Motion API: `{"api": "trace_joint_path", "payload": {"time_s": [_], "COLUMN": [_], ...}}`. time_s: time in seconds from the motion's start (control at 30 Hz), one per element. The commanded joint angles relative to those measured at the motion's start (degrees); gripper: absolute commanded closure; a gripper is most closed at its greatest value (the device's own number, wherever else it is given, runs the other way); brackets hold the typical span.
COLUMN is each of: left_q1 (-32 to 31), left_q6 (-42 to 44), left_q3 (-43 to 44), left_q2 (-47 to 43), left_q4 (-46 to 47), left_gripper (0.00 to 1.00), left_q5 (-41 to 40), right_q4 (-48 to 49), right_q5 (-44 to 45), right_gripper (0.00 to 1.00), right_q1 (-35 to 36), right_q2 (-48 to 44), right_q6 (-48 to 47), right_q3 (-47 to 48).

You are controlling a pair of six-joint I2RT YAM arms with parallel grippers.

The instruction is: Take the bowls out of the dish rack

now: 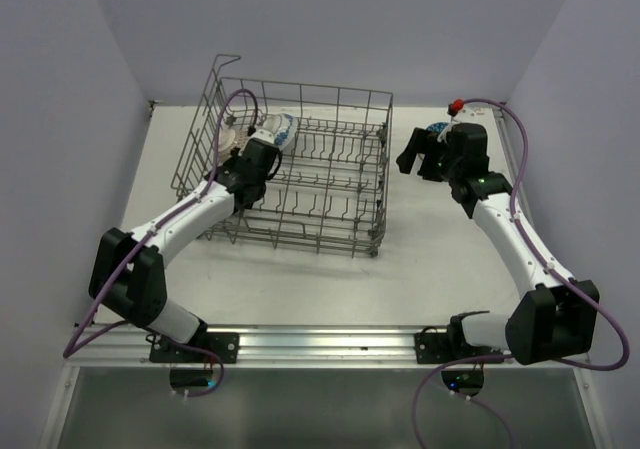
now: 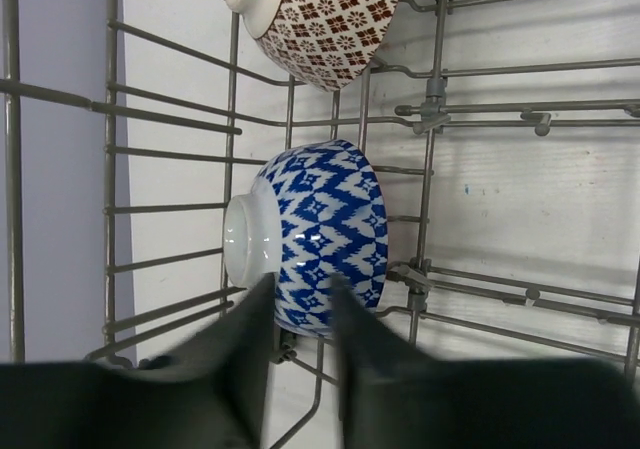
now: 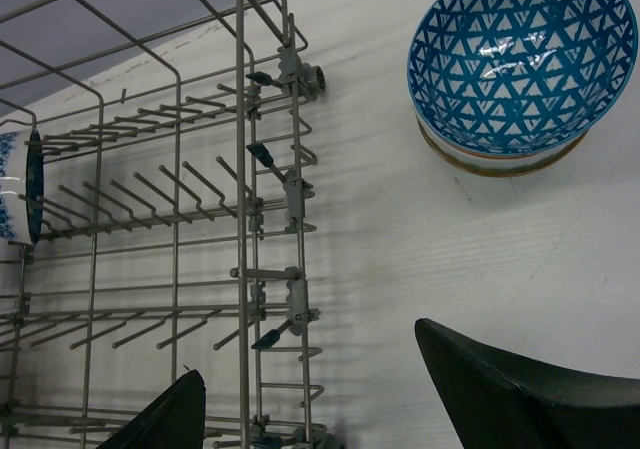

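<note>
The grey wire dish rack (image 1: 340, 169) stands left of centre on the table. At its back left end, a blue-and-white patterned bowl (image 2: 320, 234) stands on its side between the tines, foot to the left. A red-brown patterned bowl (image 2: 325, 14) stands beyond it. My left gripper (image 2: 300, 287) is inside the rack (image 1: 264, 149), its fingers a little apart against the blue-and-white bowl's outer wall, holding nothing. My right gripper (image 3: 308, 354) (image 1: 418, 157) is wide open and empty over the table, right of the rack. A blue triangle-patterned bowl (image 3: 515, 54) sits stacked on another bowl beyond it.
The rack's raised wire handle (image 1: 225, 64) is at its back left corner. The rack's right wall (image 3: 245, 219) is close to the right gripper's left finger. The stacked bowls (image 1: 437, 131) sit at the table's back right, near the purple wall.
</note>
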Motion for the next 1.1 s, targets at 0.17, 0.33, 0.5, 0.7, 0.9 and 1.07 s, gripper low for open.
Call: {"api": "trace_joint_path", "payload": {"time_s": [0.17,0.33,0.5,0.7,0.9,1.07], "left_q1": [-0.34,-0.34,-0.34,-0.25,-0.25,0.1], "left_q6": [-0.8,0.08,1.05,1.05,0.34,0.7], "left_q3": [-0.1,-1.51,-3.0,-4.85,-6.43,-7.05], "left_q2": [-2.76,-1.62,1.28,3.3,5.15,5.15], "left_q4": [2.1,2.97,5.09,7.46,8.51,9.92], "left_gripper": [0.17,0.0,0.0,0.0,0.0,0.03], "left_q5": [1.27,-0.14,-3.21,-7.52,-9.72,-11.21], "right_q4": [2.05,2.14,2.23,2.4,2.58,2.58], "right_q5": [-0.65,-0.74,-0.74,-0.83,-0.65,-0.65], "right_gripper": [0.08,0.08,0.08,0.08,0.08,0.08], "right_q1": [-0.27,-0.36,-0.35,-0.36,-0.35,-0.27], "right_q2": [-0.06,0.29,0.56,0.73,0.99,1.26], "right_q6": [0.01,0.1,0.1,0.19,0.19,0.27], "right_q3": [0.07,0.07,-0.01,-0.1,-0.1,-0.19]}}
